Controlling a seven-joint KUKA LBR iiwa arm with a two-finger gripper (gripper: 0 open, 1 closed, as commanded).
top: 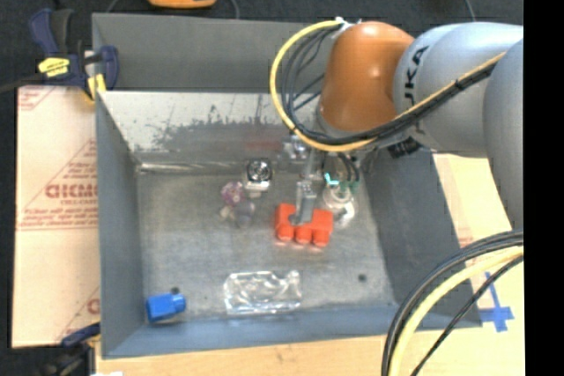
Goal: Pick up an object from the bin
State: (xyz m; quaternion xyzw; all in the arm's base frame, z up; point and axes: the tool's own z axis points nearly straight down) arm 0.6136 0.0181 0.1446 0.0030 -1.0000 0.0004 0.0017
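The grey bin [115, 216] carries a red block [302, 227], blue piece [165, 305], clear wrapper [262, 290] and metal knob [257, 174].

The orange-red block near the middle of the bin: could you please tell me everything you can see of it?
The orange-red block looks like matte plastic, with three rounded lobes along its lower edge. It lies flat on the bin floor, just right of centre. The gripper stands over its upper middle and hides part of it; whether they touch cannot be judged.
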